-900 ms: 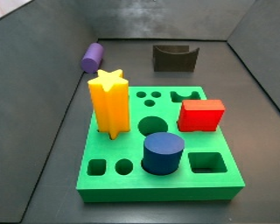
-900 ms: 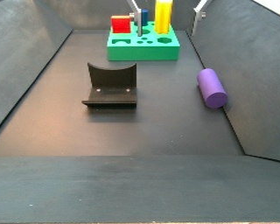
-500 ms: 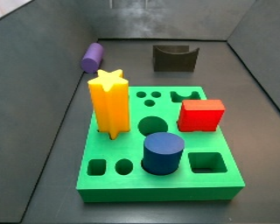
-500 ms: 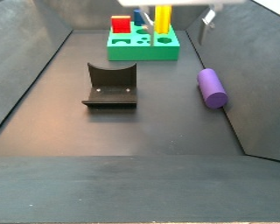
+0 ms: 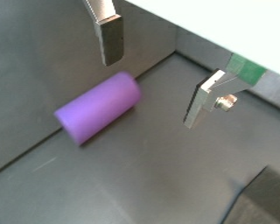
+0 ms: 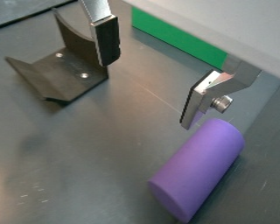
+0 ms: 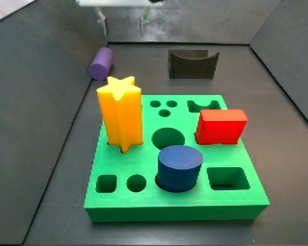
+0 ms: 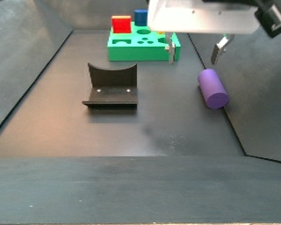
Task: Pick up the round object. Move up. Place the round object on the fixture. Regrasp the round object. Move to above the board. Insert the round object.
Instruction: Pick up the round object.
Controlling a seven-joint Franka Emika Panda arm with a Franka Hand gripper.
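Note:
The round object is a slim purple peg [image 8: 213, 88] lying on its side on the dark floor, against the side wall [image 7: 101, 63]. My gripper [image 8: 196, 51] hangs open above the floor next to it, with nothing between the fingers. In both wrist views the peg [image 5: 98, 107] [image 6: 199, 168] lies just outside the gap, beside the gripper [image 5: 154, 74] [image 6: 154, 74]. The dark fixture [image 8: 111, 85] [image 6: 63, 61] with its curved notch stands apart from the peg, in mid-floor. The green board [image 7: 131, 197] [image 8: 143, 53] is at the far end from the fixture.
On the board stand a yellow star block [image 7: 119, 110], a red block [image 7: 222, 126] and a wide dark blue cylinder [image 7: 179, 167]. Grey walls [image 8: 255, 79] enclose the floor; the peg rests right along one of them.
The gripper has travelled toward the purple peg and come lower. Peg, fixture and board blocks have not moved.

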